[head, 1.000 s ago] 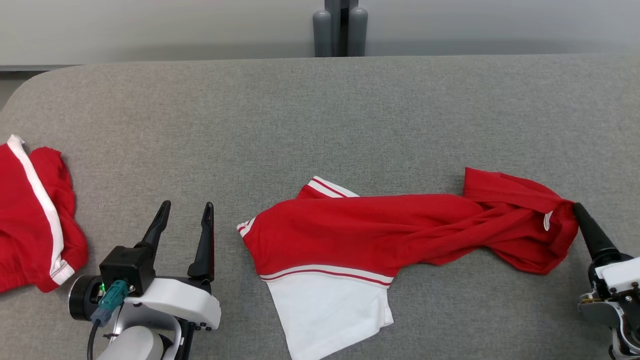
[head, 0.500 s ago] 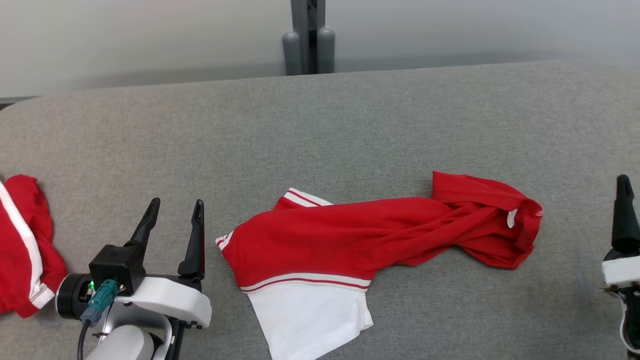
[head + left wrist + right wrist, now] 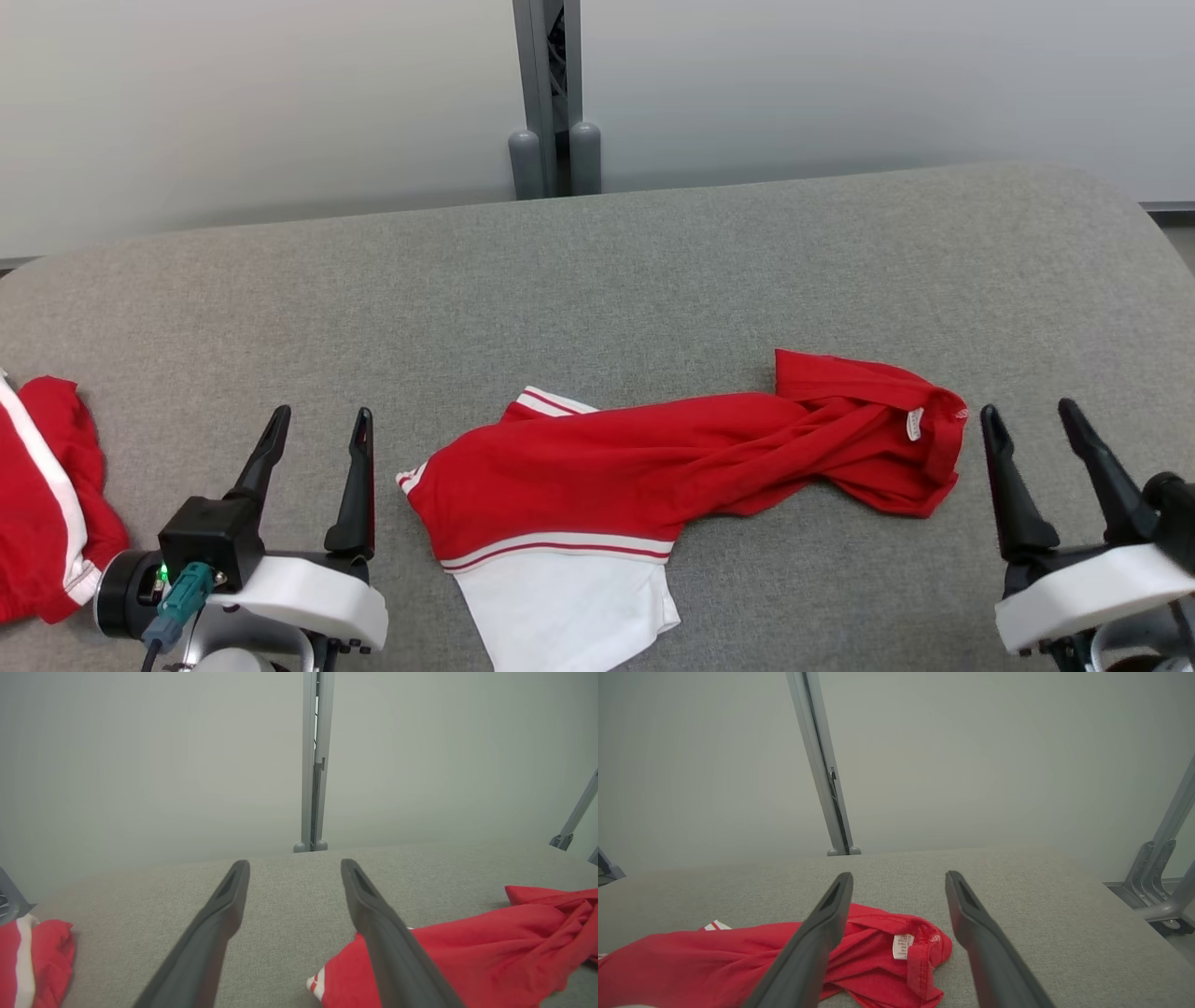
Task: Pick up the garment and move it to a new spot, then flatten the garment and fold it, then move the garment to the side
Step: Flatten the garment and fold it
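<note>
Looking at a red-and-white garment lying rumpled near the front middle of the table, between the two claws. Got the left claw spread wide and empty, just beside the striped end. Same for the right claw: spread wide, empty, just off the collar end.

Runs long side to side across the table, with the collar and its label pointing toward the right claw, striped end toward the left, white panel hanging toward the near edge. Twisted along the middle, so not flat yet.

Probably sitting at the flatten step. For doing it well:
- Grab two far-apart spots, collar side with the right, striped corner with the left.
- Pinch a single layer if possible.
- Pull apart along that long line and lay down gently.
- Avoid dragging the twisted bunch, likely just rolls tighter.
- Leave the other red piece at far left alone
</note>
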